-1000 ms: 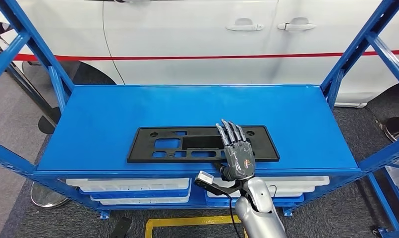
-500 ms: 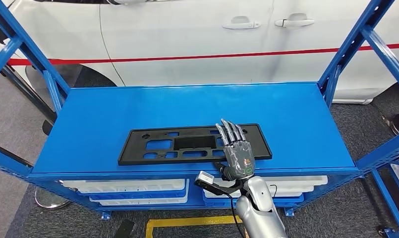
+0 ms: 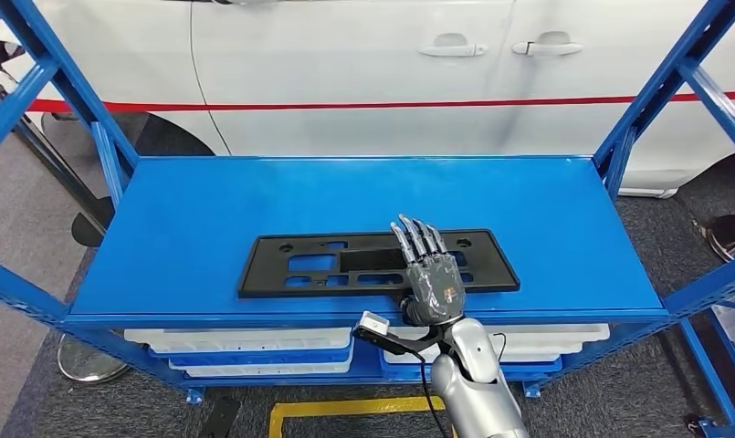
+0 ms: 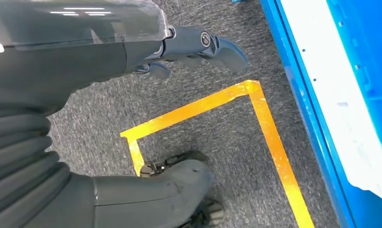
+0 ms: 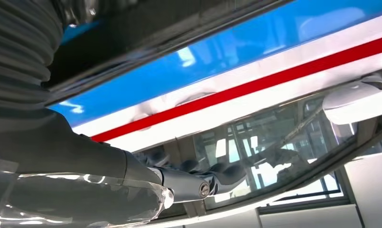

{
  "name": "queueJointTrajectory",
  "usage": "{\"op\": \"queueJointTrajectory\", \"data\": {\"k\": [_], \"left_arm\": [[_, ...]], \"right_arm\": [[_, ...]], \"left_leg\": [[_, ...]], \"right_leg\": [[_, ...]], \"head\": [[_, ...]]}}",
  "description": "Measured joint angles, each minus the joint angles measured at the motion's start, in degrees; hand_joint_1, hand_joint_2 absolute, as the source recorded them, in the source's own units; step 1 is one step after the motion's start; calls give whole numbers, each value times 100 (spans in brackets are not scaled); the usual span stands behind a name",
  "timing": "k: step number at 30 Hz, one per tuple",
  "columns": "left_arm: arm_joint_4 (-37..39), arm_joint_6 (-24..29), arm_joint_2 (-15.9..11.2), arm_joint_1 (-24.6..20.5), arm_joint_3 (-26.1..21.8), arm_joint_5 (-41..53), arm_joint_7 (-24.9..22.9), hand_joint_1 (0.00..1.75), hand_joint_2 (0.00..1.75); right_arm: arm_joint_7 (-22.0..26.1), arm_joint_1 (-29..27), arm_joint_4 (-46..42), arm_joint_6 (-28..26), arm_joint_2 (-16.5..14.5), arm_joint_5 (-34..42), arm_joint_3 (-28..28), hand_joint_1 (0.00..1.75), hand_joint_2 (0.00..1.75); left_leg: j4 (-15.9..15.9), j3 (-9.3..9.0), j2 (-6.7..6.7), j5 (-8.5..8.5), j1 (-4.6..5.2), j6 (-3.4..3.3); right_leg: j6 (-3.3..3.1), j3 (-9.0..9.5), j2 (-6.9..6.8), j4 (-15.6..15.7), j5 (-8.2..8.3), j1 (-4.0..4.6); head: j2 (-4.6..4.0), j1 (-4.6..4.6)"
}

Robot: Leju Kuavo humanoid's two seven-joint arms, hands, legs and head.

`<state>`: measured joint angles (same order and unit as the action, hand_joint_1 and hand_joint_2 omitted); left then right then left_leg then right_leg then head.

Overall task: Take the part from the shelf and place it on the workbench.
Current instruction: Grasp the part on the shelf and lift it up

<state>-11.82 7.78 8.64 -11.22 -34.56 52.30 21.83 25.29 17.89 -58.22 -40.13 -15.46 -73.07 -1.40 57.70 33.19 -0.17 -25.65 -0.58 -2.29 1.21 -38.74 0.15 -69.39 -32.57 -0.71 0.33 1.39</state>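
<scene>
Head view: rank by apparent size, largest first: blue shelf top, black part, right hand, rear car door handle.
1. Blue shelf top
2. Black part
3. Right hand, though it sits nearer the camera, so it looks bigger than it is
4. Rear car door handle, farthest away

White car point(image 3: 363, 73) with red stripe behind; white trays point(image 3: 245, 347) below; yellow floor tape point(image 4: 269, 137)

Right hand point(image 5: 132, 185) entering frame, thumb extended, nothing visibly in its grasp. Black part point(image 5: 146, 26) just beside ribbed cover. Blue shelf point(image 5: 217, 57) beyond. White car point(image 5: 255, 95) with red stripe, window glass close.
</scene>
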Motion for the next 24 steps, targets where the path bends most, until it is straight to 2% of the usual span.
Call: {"op": "queueJointTrajectory", "data": {"k": [1, 2, 3, 5, 6, 7, 8, 10, 12, 13, 15, 16, 17, 18, 19, 21, 22, 24], "left_arm": [[0, 4, 0, 7, -6, -3, -14, 0, 0], [0, 5, -1, 16, -14, -8, -25, 0, 0], [0, 7, -1, 22, -22, -11, -32, 0, 0], [0, 10, 2, 26, -31, -15, -39, 0, 0], [0, 10, 3, 24, -33, -18, -39, 0, 0], [0, 11, 4, 24, -36, -21, -40, 0, 0], [0, 12, 4, 25, -38, -25, -41, 0, 0], [0, 14, 4, 29, -41, -32, -45, 0, 0], [0, 16, 4, 28, -43, -44, -44, 0, 0], [0, 17, 4, 25, -44, -49, -42, 0, 0], [0, 17, 4, 25, -52, -58, -32, 0, 0], [0, 19, 4, 30, -60, -64, -28, 0, 0], [0, 22, 4, 36, -70, -69, -24, 0, 0], [0, 29, 3, 39, -80, -74, -22, 0, 0], [0, 42, 2, 38, -90, -80, -22, 0, 0], [0, 87, -3, 24, -115, -105, -22, 0, 0], [0, 115, -4, 14, -132, -130, -23, 0, 0], [0, 207, -5, 11, -173, -175, -49, 0, 0]], "right_arm": [[0, -2, 17, 0, 1, 2, 4, 175, 175], [0, -8, 36, 0, 2, 2, 8, 175, 175], [0, -11, 53, 0, 3, 2, 11, 175, 175], [0, -1, 73, 0, 3, 2, 11, 175, 175], [0, 8, 77, 0, 3, 2, 11, 175, 175], [0, 14, 80, 0, 3, 2, 11, 175, 175], [1, 16, 84, 0, 3, 1, 12, 175, 175], [2, 15, 94, 0, 2, -2, 13, 175, 175], [10, 27, 99, -1, 1, -7, 14, 175, 175], [18, 39, 99, -2, -2, -9, 14, 175, 175], [41, 61, 100, -5, -6, -10, 14, 175, 175], [54, 68, 100, -7, -8, -9, 14, 175, 175], [66, 74, 100, -8, -8, -6, 14, 175, 175], [76, 81, 100, -9, -8, -2, 14, 175, 175], [85, 90, 99, -9, -8, 3, 14, 175, 175], [85, 109, 96, -10, -9, 7, 15, 175, 175], [76, 115, 92, -11, -10, 3, 16, 175, 175], [57, 112, 65, -14, -10, -6, 18, 175, 175]], "left_leg": [[6, 3, 3, -3, 6, -10], [15, 4, 3, -8, 8, -13], [28, 4, -1, -15, 9, -13], [63, -1, -13, -43, 9, 3], [91, 8, -19, -61, 22, 21], [106, 21, -22, -71, 32, 46], [116, 35, -23, -76, 41, 72], [110, 47, -25, -73, 45, 131], [213, 86, -21, -170, 33, 193], [410, 170, -18, -303, 24, 224], [1110, 487, -14, -664, 1, 276], [1455, 646, -14, -791, -8, 296], [1646, 738, -14, -815, -15, 311], [1615, 725, -13, -725, -19, 318], [1357, 600, -13, -539, -23, 316], [574, 216, -13, -178, -19, 291], [286, 75, -16, -91, -11, 266], [109, -9, -22, -96, 13, 210]], "right_leg": [[10, -163, 0, -335, -118, -3], [14, -250, -1, -504, -127, -4], [12, -229, -1, -450, -19, -5], [-19, 77, -3, 208, 369, -4], [-43, 246, -3, 572, 506, 6], [-65, 355, -2, 820, 576, 16], [-83, 396, 1, 935, 581, 26], [-126, 393, 10, 963, 586, 31], [-188, 408, 7, 1006, 612, 9], [-217, 418, 0, 1026, 623, -4], [-249, 424, -13, 1032, 620, -7], [-255, 426, -17, 1030, 617, -4], [-258, 430, -18, 1028, 613, -3], [-257, 438, -17, 1027, 610, -3], [-250, 453, -14, 1025, 603, -5], [-219, 480, -5, 1019, 584, 4], [-194, 481, 0, 1015, 580, 14], [-139, 473, 10, 1021, 591, 28]], "head": [[0, 1], [0, 1], [0, 0], [0, 0], [0, 1], [0, 2], [0, 3], [0, 3], [0, 3], [0, 4], [0, 5], [0, 4], [0, 4], [0, 4], [0, 4], [0, 4], [0, 3], [0, 3]]}}
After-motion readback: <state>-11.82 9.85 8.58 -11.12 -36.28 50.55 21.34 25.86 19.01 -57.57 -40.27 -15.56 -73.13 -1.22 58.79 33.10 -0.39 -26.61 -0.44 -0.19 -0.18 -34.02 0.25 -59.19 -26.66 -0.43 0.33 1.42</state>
